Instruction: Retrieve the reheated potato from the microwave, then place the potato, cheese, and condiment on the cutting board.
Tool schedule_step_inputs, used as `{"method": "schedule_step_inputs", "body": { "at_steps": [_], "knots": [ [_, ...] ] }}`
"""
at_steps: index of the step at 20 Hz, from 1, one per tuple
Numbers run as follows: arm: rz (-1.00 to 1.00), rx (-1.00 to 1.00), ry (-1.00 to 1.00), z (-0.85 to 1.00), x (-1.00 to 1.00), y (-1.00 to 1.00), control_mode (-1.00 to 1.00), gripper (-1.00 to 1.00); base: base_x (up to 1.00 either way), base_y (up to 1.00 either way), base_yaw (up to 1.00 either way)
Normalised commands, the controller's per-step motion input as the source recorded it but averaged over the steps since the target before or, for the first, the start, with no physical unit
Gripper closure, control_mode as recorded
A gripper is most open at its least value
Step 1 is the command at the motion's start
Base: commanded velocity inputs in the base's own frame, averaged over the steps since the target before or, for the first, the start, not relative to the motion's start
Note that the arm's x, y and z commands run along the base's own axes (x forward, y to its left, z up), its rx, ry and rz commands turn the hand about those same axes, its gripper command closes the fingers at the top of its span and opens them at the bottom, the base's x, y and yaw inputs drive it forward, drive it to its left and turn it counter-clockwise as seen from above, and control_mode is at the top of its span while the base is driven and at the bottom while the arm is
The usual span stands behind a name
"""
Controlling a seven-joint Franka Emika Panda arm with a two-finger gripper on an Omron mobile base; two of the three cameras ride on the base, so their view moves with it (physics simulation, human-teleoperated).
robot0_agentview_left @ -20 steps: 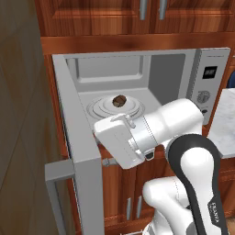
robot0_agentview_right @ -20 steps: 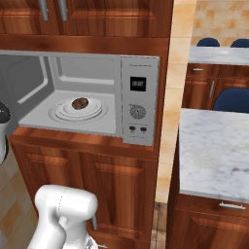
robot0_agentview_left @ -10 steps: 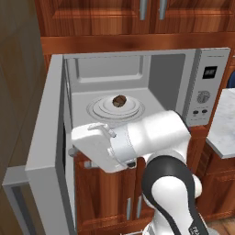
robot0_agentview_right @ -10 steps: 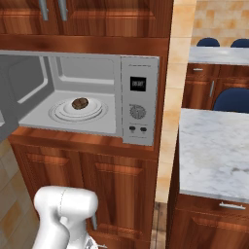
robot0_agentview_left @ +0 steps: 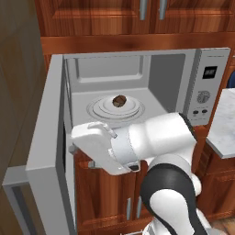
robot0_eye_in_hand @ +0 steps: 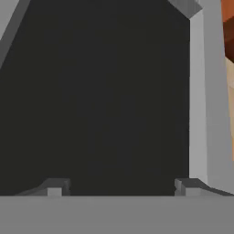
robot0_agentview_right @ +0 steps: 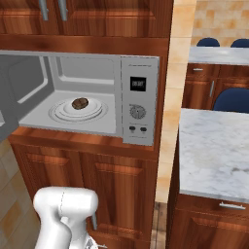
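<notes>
Door's further along than a second ago: I now see the microwave (robot0_agentview_left: pixel 137 87) door (robot0_agentview_left: pixel 46 160) swung fully out to the left in the left base view, nearly edge-on to the camera. A second ago it sat well less open. My hand has moved left with it and now sits below the cavity's front lip, against the inner face of the door.

Gripper (robot0_eye_in_hand: pixel 119 187): fingertips (robot0_eye_in_hand: pixel 55 186) stand wide apart in the hand view, nothing between them. They point straight at the dark door glass (robot0_eye_in_hand: pixel 100 91), very close; the grey door frame (robot0_eye_in_hand: pixel 203 100) runs along the right side of that view. I can't tell if the tips touch the glass.

Clearance: cavity mouth is fully open across its width. My forearm (robot0_agentview_left: pixel 156 137) lies across the front below the cavity floor, so the opening itself is unobstructed. Control panel (robot0_agentview_right: pixel 138 102) bounds the right side, the door the left. A marble counter (robot0_agentview_right: pixel 214 151) sits off to the right, well apart.

The potato (robot0_agentview_left: pixel 120 100) hasn't moved: middle of the white turntable (robot0_agentview_left: pixel 114 108), inside the cavity. It lies above and behind my hand, to its right in the left base view; the hand faces away from it, toward the door.
</notes>
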Motion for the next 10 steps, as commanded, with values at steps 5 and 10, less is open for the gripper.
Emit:
{"method": "schedule_step_inputs", "body": {
  "at_steps": [5,10],
  "knots": [
    [-0.08,-0.05,0.09,0.0,0.03,-0.43,-1.0,-1.0,0.0,0.0,0.0],
    [-0.06,-0.04,0.03,0.0,0.02,-0.49,-1.0,-1.0,0.0,0.0,0.0]
  ]
}}
